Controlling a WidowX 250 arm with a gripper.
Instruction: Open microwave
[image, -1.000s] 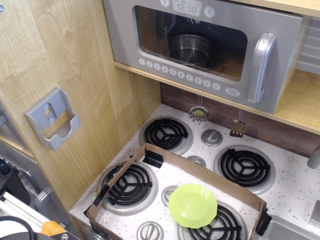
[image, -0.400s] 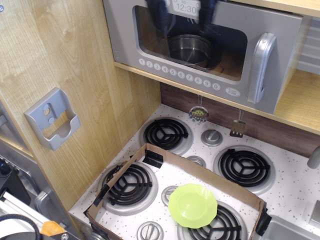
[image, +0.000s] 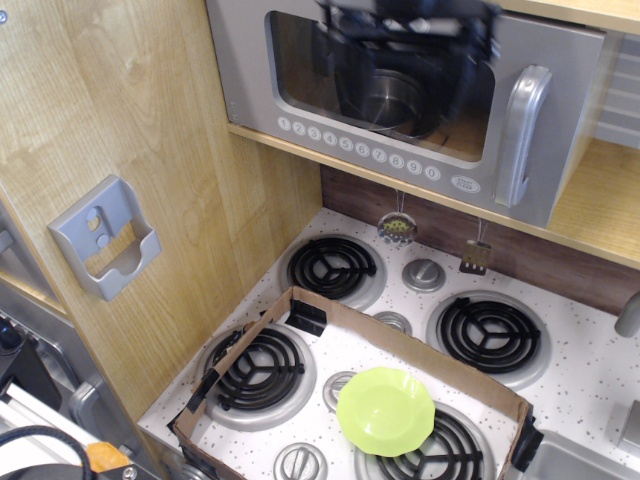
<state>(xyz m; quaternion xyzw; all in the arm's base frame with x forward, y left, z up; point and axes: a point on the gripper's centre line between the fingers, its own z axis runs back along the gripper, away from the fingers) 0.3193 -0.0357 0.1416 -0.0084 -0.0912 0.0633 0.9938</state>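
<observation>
The grey toy microwave (image: 250, 90) sits on a wooden shelf at the top, its door closed. Its silver vertical handle (image: 522, 135) is on the right and the row of white number buttons (image: 355, 148) runs under the window. A steel pot (image: 385, 100) shows through the window. My gripper (image: 405, 60) is a dark, motion-blurred shape in front of the upper window, covering the clock display. Its two fingers hang well apart, so it looks open and empty. It is left of the handle and not touching it.
A grey wall bracket (image: 105, 238) is on the wooden side panel at the left. Below is a stovetop with several burners, a cardboard frame (image: 400, 340) and a green plate (image: 386, 410). Two small utensils (image: 398, 228) hang under the shelf.
My gripper has come down from the top edge into view and spread wider across the microwave window, shifting right. The door has stayed closed.
</observation>
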